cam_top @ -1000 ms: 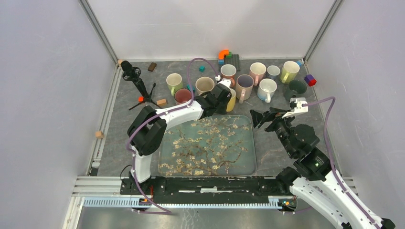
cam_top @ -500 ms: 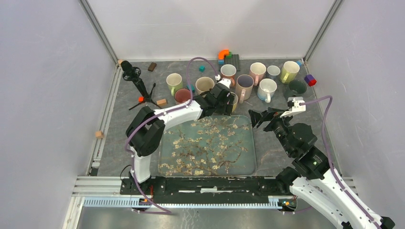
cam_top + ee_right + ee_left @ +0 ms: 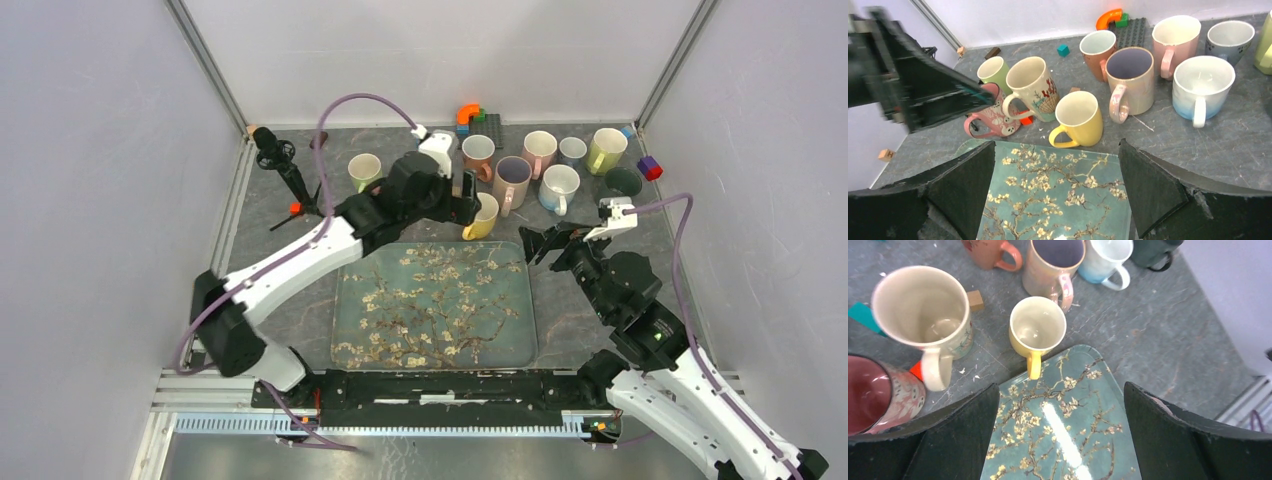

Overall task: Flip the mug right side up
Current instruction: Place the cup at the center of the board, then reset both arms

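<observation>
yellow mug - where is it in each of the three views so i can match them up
Top external: yellow mug, upper centre, at the far edge of the floral tray.
Left wrist: yellow mug, centre, handle pointing at the floral tray.
Right wrist: yellow mug, centre, just behind the floral tray.
Shared landmark: the floral tray.
</observation>
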Motion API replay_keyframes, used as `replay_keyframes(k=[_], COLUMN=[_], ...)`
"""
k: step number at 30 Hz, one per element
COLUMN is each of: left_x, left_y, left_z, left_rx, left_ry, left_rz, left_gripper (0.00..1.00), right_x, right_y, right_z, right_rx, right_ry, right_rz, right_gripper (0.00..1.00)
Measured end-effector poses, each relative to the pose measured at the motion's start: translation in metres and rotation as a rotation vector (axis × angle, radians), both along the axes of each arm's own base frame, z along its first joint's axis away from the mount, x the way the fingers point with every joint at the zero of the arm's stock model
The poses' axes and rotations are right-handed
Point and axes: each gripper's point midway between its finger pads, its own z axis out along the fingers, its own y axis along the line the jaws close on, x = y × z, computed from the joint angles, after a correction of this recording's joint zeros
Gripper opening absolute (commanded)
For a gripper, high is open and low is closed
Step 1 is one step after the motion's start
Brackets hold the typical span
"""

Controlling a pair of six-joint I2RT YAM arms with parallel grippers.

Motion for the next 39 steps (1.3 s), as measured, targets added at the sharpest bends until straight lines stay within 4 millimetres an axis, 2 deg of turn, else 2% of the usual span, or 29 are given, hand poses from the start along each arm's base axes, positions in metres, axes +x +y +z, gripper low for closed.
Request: replay_keyframes(k=[3,7,10,13,18,23,39], left_x=[-0.02,-0.036,-0.048,-0.061,-0.077,-0.083,-0.085], left_y=[0.021,0.039,0.053,0.069,0.099,0.116,0.13], left_z=[0.039,0.064,0.074,0.076,0.075,0.081,0.064], left_rx=[-0.063,-0.103,-0.115,-0.113,-0.102,-0.101,-0.035], left_ry=[-0.054,-0.089,-0.101,-0.106,-0.119,-0.137,-0.109], left_rz=[-0.004,-0.005,-0.003,0.007,0.047,0.08,0.123], left_gripper=[1.0,1.0,1.0,1.0,1.0,1.0,1.0], right_x=[0.002,0.003,0.003,0.006,0.012,0.016,0.019], right_y=[-0.001,-0.004,-0.004,-0.003,0.004,0.013,0.025], right_z=[0.012,0.033,0.046,0.05,0.045,0.039,0.04], right_rx=[-0.011,-0.018,-0.019,-0.024,-0.042,-0.055,-0.048], right_ry=[-0.021,-0.064,-0.092,-0.104,-0.092,-0.076,-0.084], right_rz=[-0.006,-0.012,-0.013,-0.012,0.001,0.025,0.068], right_gripper=[0.98,0.98,0.98,0.98,0.98,0.98,0.98])
